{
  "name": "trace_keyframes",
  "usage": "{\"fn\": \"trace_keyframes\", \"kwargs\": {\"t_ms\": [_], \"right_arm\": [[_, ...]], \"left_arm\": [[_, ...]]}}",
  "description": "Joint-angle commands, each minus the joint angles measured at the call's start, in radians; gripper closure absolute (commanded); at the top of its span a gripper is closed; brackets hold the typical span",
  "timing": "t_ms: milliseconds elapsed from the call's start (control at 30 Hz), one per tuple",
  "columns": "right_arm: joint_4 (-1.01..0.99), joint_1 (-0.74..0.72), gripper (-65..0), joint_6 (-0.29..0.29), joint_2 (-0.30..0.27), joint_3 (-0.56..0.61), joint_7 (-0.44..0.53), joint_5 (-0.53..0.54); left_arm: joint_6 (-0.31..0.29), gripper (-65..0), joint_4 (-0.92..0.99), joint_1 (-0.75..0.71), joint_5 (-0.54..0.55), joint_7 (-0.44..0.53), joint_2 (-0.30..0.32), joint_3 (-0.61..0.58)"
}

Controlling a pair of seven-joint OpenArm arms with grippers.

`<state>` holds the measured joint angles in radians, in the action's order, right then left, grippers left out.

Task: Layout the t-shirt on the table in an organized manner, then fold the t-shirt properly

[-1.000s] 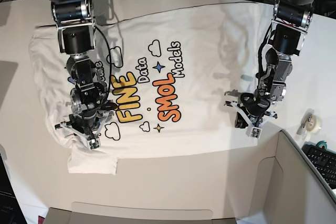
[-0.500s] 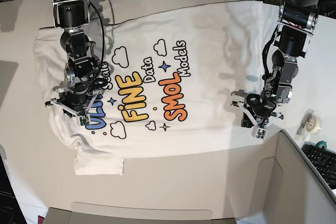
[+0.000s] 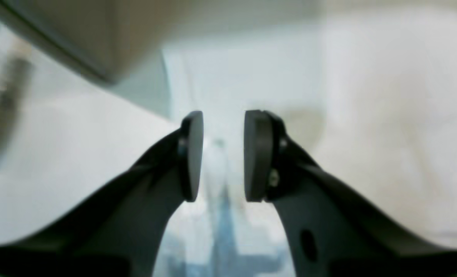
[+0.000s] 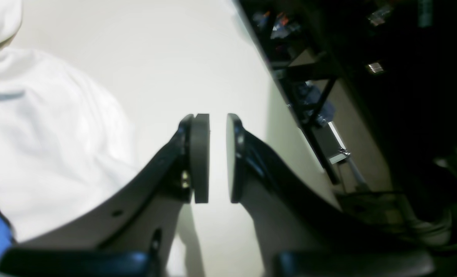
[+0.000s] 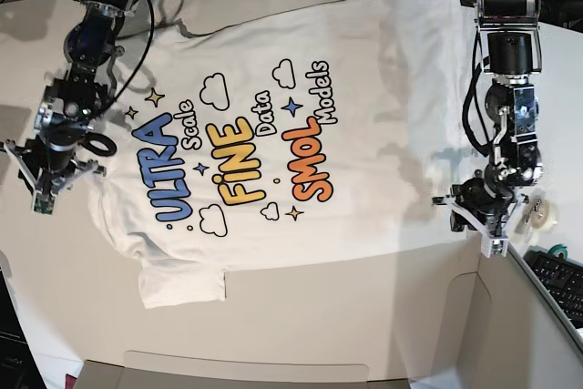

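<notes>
T-shirt [image 5: 273, 134] lies print-up across the table [image 5: 301, 316]; I see my left gripper [image 5: 483, 220] and right gripper [image 5: 41, 179] both parted, holding nothing, off its edges.

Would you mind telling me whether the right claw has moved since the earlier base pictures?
Yes. The right claw has swung outward, off the blue ULTRA lettering on the t-shirt, and now hangs beyond the shirt's edge over the bare table.

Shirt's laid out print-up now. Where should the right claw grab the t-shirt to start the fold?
Likely the bare sleeve edge of the t-shirt nearest the right claw, coming in from the table side. That edge lies flat and free, outside the print, so it should pinch and lift over cleanly.
</notes>
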<state>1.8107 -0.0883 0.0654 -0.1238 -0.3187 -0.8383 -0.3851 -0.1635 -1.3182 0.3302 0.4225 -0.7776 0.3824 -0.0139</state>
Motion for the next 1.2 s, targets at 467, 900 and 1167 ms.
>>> {"fn": "trace_keyframes", "kwargs": {"t_ms": [467, 900, 1167], "right_arm": [[0.136, 0.514, -13.4, 0.23, 0.092, -0.535, -0.049, 0.875], [-0.038, 0.551, -13.7, 0.23, 0.056, -0.544, -0.048, 1.259], [-0.052, 0.557, -13.9, 0.259, 0.054, -0.543, -0.048, 1.399]], "left_arm": [[-0.009, -19.2, -0.625, -0.299, 0.0, -0.279, -0.03, 0.016], [-0.009, -19.2, -0.625, -0.331, 0.002, -0.283, -0.033, 0.015], [-0.009, -19.2, -0.625, -0.34, 0.0, -0.285, -0.032, 0.015]]}}
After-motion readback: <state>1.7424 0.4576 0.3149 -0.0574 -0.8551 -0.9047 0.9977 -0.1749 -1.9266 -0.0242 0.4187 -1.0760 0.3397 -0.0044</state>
